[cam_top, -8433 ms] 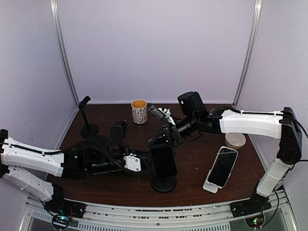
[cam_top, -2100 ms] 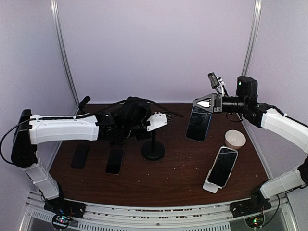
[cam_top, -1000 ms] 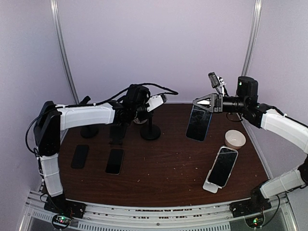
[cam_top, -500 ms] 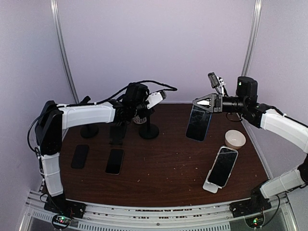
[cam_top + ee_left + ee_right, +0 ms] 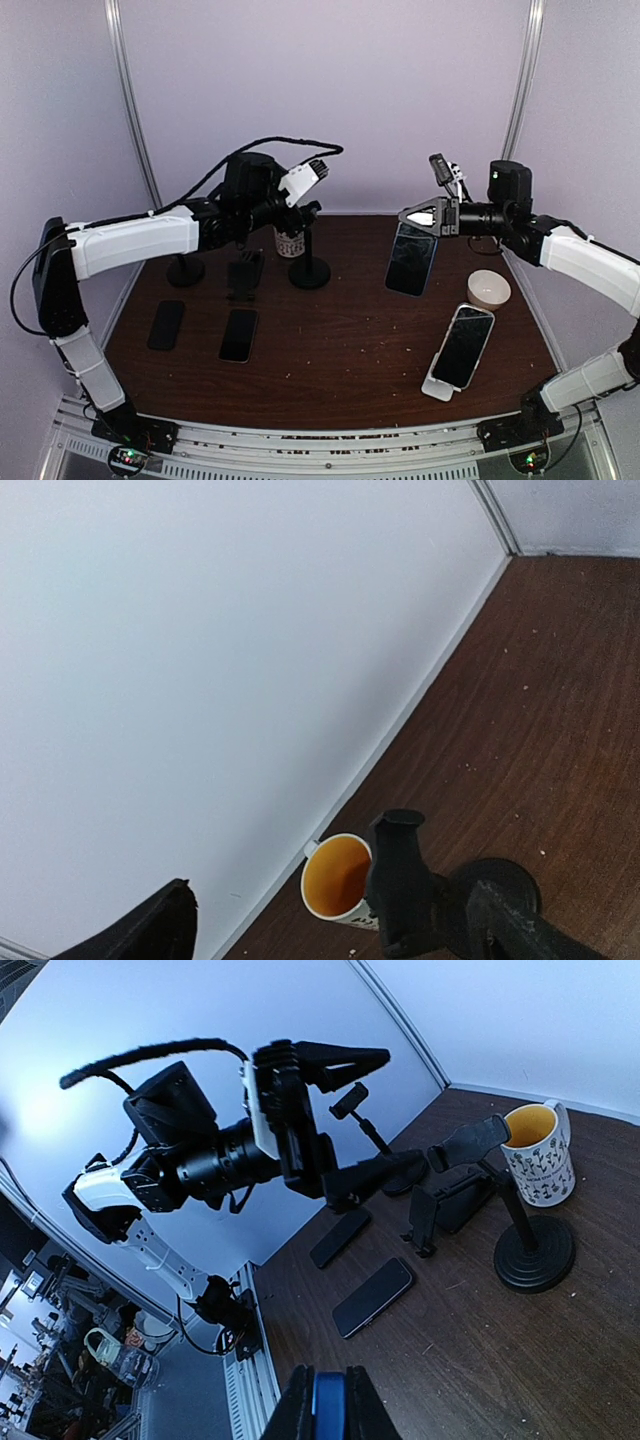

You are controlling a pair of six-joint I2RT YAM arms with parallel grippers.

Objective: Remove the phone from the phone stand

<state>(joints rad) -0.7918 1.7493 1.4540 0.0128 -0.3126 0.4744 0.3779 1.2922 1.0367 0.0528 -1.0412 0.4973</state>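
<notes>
My right gripper [image 5: 424,215] is shut on the top edge of the dark phone [image 5: 412,258], which hangs upright in the air over the right back of the table. In the right wrist view the phone's blue edge [image 5: 328,1406] sits pinched between the two fingers. The black phone stand [image 5: 310,268], a round base with a thin post, stands bare near the back wall. My left gripper [image 5: 311,190] hovers open just above the stand's top, touching nothing. In the left wrist view the stand's head [image 5: 400,878] lies below, between the spread fingers [image 5: 150,935].
A patterned mug [image 5: 290,240] stands right behind the stand. Two phones [image 5: 238,334] [image 5: 166,324] lie flat at the left. Another black holder [image 5: 243,275] and a round-based stand [image 5: 184,268] are at back left. A phone leans on a white stand [image 5: 461,346]; a bowl [image 5: 489,288] sits right.
My left gripper has opened wide and risen off the black stand, which stays by the mug. The right arm and its phone have barely moved.
</notes>
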